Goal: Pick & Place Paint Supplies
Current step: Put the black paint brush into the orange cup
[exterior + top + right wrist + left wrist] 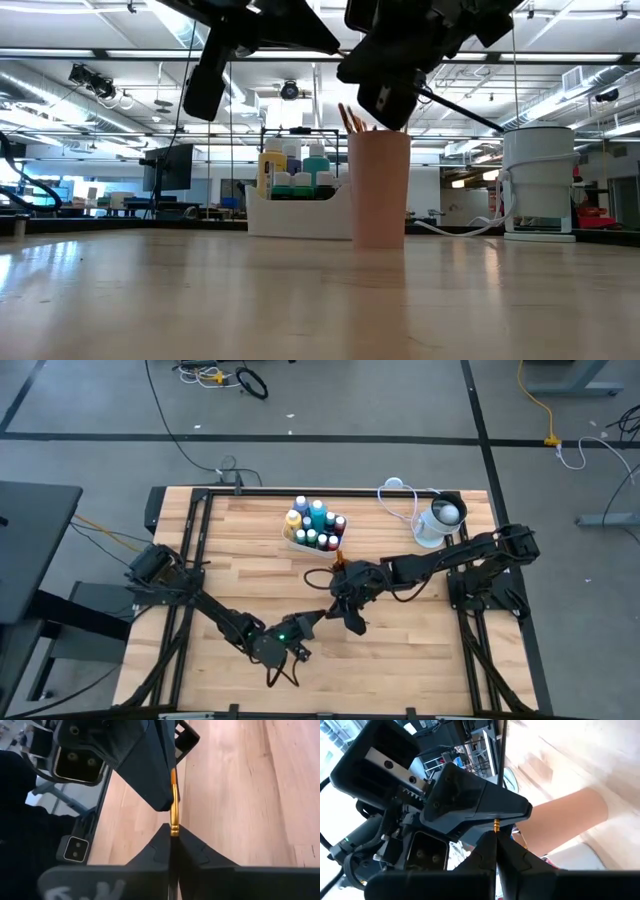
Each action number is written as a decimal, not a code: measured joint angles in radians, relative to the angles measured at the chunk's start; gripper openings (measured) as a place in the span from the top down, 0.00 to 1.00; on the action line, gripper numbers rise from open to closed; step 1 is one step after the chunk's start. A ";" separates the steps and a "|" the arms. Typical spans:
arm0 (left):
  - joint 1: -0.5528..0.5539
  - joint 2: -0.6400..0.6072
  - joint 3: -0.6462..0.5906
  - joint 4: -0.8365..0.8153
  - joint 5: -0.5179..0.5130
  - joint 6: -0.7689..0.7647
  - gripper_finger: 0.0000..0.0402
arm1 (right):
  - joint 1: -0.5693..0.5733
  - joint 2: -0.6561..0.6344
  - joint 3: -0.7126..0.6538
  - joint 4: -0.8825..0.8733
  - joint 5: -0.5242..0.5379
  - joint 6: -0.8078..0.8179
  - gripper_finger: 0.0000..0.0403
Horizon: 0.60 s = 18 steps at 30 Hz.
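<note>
A thin paint brush with a gold ferrule [173, 815] spans the short gap between my two grippers above the table's middle. My left gripper [324, 617] and my right gripper [346, 616] meet tip to tip, each shut on the brush. Just beyond them a pink cup [379, 188] stands on the table with brush handles sticking out of it; it also shows as the pink cup [570, 820]. Farther back, a white tray [296, 538] holds several small white-capped bottles [316, 523]. My left gripper pinches the brush between its two fingers just beside the gold ferrule [496, 824], with the brush running along the fingers, lifted clear of the table. My right gripper pinches the same brush at the ferrule's other end [174, 831], also along the fingers. Its tips face the left gripper's finger [157, 780].
A white-and-grey round container [437, 520] with a white cable [398, 495] stands near the far right corner. Bare wood lies along the near edge and to the left of the tray. A black frame [200, 510] borders the tabletop.
</note>
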 joint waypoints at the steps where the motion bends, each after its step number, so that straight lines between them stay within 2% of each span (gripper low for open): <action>1: 0.000 0.000 0.000 0.000 0.005 -0.013 0.98 | 0.000 0.000 0.000 -0.004 0.003 0.000 0.98; 7: 0.000 0.000 -0.001 0.003 0.058 -0.135 0.95 | 0.001 0.000 0.000 -0.014 0.004 -0.006 0.98; 15: 0.000 0.000 -0.001 0.009 0.063 -0.168 0.81 | 0.003 0.000 0.001 -0.017 0.008 -0.016 0.99; 18: -0.002 0.000 -0.001 0.130 0.011 -0.256 0.77 | 0.003 0.000 0.001 -0.021 0.008 -0.048 0.99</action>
